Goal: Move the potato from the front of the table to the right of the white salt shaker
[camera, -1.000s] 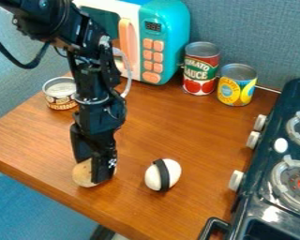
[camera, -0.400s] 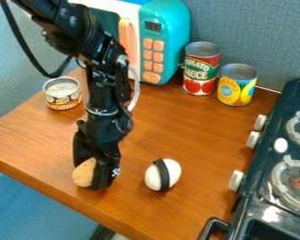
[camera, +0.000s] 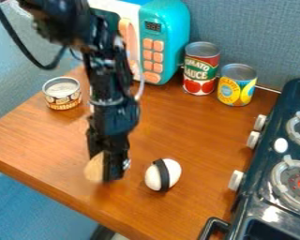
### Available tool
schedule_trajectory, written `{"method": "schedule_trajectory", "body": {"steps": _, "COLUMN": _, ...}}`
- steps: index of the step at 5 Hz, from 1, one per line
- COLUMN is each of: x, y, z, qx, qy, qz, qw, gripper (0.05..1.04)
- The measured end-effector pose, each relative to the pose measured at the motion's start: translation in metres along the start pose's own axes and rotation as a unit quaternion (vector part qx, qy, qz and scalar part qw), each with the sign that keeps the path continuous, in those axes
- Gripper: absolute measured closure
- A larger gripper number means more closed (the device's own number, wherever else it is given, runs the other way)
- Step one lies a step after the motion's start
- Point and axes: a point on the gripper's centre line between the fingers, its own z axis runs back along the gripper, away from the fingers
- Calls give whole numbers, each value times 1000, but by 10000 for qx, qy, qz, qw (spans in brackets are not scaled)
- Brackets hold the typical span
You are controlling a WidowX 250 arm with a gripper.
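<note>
Tan oval object (camera: 94,168) sits clamped between the black fingers (camera: 116,164) (tips pointing down), left of the black-banded white egg (camera: 162,175)

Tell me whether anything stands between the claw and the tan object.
Nothing visible does: the claw has the tan object in its grip. The white egg-shaped thing with a black band sits to the right in the picture, apart from both.

A toy kitchen set-up is shown, marked by a toy stove (camera: 273,212) with burners, a teal toy microwave (camera: 171,28) and food cans placed on a wooden counter (camera: 177,129).
</note>
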Motion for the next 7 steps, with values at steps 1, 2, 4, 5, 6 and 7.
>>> {"method": "schedule_trajectory", "body": {"steps": 1, "x": 14, "y": -1, "z": 25, "qx": -126, "qy": -390, "qz": 47, "qw": 9991, "gripper": 432}}
{"method": "schedule_trajectory", "body": {"steps": 2, "x": 37, "y": 8, "z": 62, "qx": 178, "qy": -484, "qz": 333, "qw": 9981, "gripper": 432}}
{"method": "schedule_trajectory", "body": {"steps": 4, "x": 78, "y": 28, "z": 67, "qx": 671, "qy": -691, "qz": 1703, "qw": 9807, "gripper": 432}}
{"method": "schedule_trajectory", "body": {"steps": 5, "x": 96, "y": 38, "z": 52, "qx": 999, "qy": -803, "qz": 2548, "qw": 9585, "gripper": 432}}
{"method": "schedule_trajectory", "body": {"steps": 6, "x": 108, "y": 39, "z": 43, "qx": 1095, "qy": -1067, "qz": 3308, "qw": 9312, "gripper": 432}}
{"method": "schedule_trajectory", "body": {"steps": 7, "x": 120, "y": 45, "z": 27, "qx": 1005, "qy": -965, "qz": 3508, "qw": 9260, "gripper": 432}}
